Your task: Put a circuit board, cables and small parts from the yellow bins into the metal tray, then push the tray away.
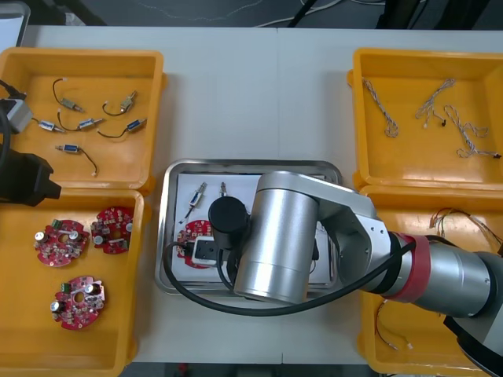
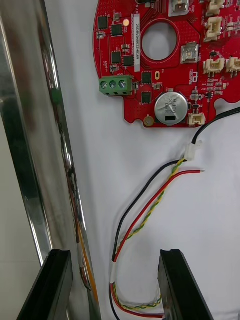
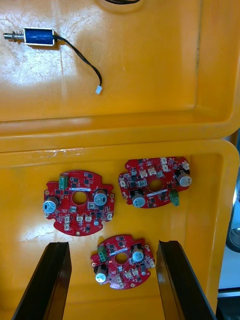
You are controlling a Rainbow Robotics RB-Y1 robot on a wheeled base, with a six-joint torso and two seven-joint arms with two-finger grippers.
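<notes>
Board (image 2: 165, 65), red and round, lies on the white inside of the tray (image 2: 30, 150), near the shiny wall on the robot's left. White print runs beside the board's centre hole and a round metal cell on it bears marks. Just beside the board lies a red and yellow cable (image 2: 150, 205), running alongside a black lead, with a small white plug near the board's edge. The right gripper (image 2: 115, 292) hangs low over the tray, fingers (image 2: 182, 285) spread wide and pinching nothing. The cable's bundled end lies between them, close to one finger. Two small parts (image 1: 201, 191) lie at the tray's far side. The left gripper (image 3: 112, 287) hangs over the near left bin (image 3: 220, 200), its fingers also apart and holding nothing. Three boards (image 3: 120, 262) lie in that bin, one of them between the fingers. In the far left bin (image 3: 150, 75) lies a blue part (image 3: 35, 36) with a black lead.
</notes>
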